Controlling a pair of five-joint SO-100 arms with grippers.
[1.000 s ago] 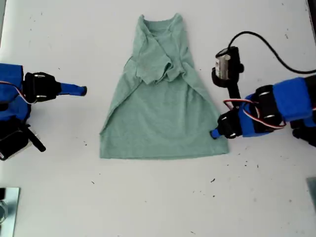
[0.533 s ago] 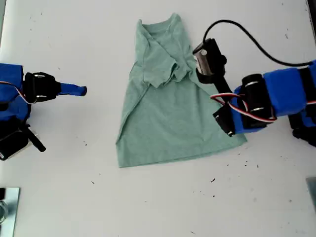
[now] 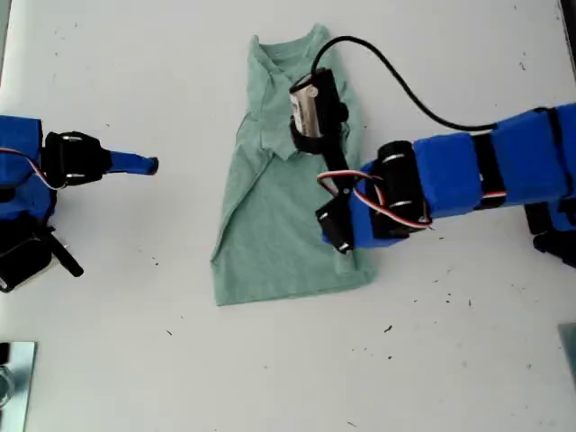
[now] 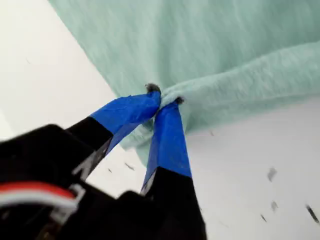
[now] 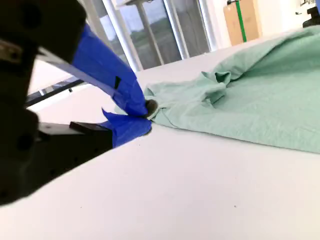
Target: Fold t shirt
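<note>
The pale green t shirt [image 3: 270, 234] lies on the white table [image 3: 135, 342], neck toward the far edge, sleeves folded in. The side at the exterior view's right is lifted and doubled over toward the middle. My first gripper [image 4: 162, 95] is shut on a bunched edge of the t shirt [image 4: 225, 45], held just above the table. In the exterior view its arm [image 3: 450, 175] reaches over the cloth from the right and hides the fingertips. My second gripper [image 5: 144, 117] rests shut and empty at the exterior view's left [image 3: 144, 165], apart from the t shirt [image 5: 260, 110].
A black cable [image 3: 405, 81] loops from the first arm's wrist camera [image 3: 310, 108] across the far right of the exterior view. A metal piece [image 3: 13, 378] sits at that view's lower left corner. Dark specks dot the table.
The first arm has swung toward the exterior view's left, carrying the shirt's right hem corner over the body, so the shirt looks narrower. The second arm has not moved.
</note>
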